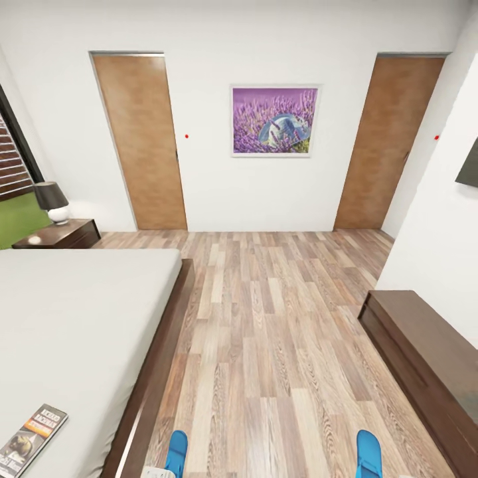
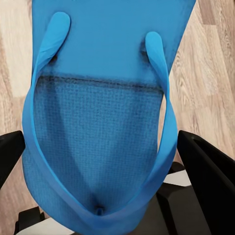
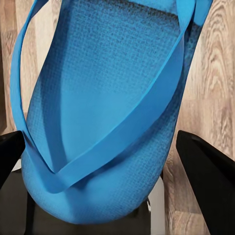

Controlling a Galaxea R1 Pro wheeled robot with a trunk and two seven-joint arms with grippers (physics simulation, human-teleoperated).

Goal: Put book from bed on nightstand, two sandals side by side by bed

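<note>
1. My left fingers (image 2: 12,152) stand on either side of one blue sandal (image 2: 98,122); whether they pinch it, I cannot tell.
2. My right fingers (image 3: 205,171) likewise flank the other sandal (image 3: 107,112).
3. The book (image 1: 30,439) lies on the bed (image 1: 79,312); a nightstand (image 1: 63,234) stands beyond.

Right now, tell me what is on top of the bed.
The book lies on the bed near its lower corner; the rest of the visible grey mattress is bare. The part past the picture's edge cannot be seen.
</note>
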